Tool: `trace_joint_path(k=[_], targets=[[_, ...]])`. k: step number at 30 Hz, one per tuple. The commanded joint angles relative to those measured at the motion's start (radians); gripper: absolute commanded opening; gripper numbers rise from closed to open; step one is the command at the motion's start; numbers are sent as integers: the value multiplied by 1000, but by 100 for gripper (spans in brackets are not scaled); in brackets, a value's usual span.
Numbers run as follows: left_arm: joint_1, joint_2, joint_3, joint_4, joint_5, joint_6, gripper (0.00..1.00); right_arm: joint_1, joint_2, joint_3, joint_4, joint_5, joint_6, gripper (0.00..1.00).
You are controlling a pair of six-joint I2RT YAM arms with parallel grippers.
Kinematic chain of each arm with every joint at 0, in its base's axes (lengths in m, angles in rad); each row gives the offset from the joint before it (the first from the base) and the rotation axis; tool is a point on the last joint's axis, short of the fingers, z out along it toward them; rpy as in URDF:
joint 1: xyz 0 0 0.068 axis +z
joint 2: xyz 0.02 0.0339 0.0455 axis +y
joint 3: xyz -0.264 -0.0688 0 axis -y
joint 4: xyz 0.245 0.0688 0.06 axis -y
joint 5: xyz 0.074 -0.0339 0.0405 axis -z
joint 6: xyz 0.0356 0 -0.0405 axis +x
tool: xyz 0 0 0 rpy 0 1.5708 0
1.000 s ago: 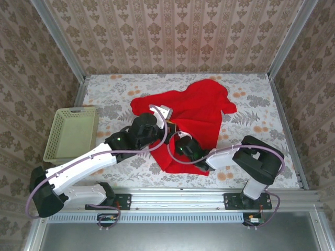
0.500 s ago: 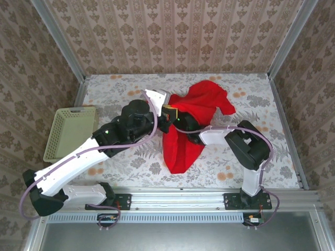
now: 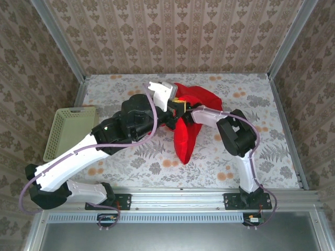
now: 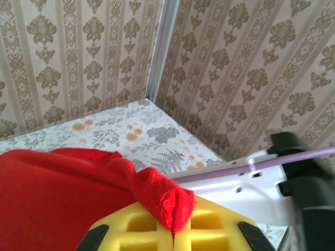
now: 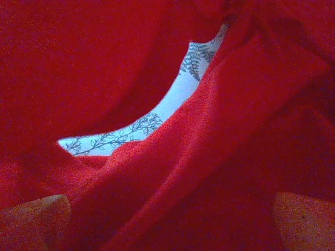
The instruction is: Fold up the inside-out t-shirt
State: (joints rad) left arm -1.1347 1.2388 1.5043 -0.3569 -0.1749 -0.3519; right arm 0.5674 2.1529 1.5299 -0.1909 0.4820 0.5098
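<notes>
The inside-out t-shirt (image 3: 184,137) is bright red and hangs bunched over the table's middle, its top near the back. My left gripper (image 3: 175,106) holds it up. In the left wrist view the yellow pads (image 4: 131,225) are shut on a pinched fold of the t-shirt (image 4: 162,196). My right arm (image 3: 209,116) reaches left into the cloth, which hides its gripper from above. In the right wrist view the right gripper (image 5: 167,222) is open, its fingertips (image 5: 34,219) wide apart at the bottom corners. Loose red cloth (image 5: 220,130) drapes between and around them.
A pale yellow-green basket (image 3: 70,133) sits at the table's left edge. The floral table top (image 3: 261,104) is walled by patterned panels at the back and sides. A gap in the cloth shows table surface (image 5: 131,130) below the right wrist.
Both grippers moved toward the back of the table. The shirt went from spread flat to lifted and bunched. The right gripper's fingers opened wide.
</notes>
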Motion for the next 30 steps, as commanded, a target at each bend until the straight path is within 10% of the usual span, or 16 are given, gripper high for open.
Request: trace_joint_path(k=[1,17,23,30], targets=[[-26,14,98,26,3,40,0,4,81,115,-243,57,22,100],[-9,25,159,-47,-161,62,0,5,424,677,-756,77,31,99],[55,7,138,-87,-193,27,0,13,433,698,-763,88,12,67],[270,16,126,-202,-152,-85,0,28,166,237,-355,-19,-58,26]])
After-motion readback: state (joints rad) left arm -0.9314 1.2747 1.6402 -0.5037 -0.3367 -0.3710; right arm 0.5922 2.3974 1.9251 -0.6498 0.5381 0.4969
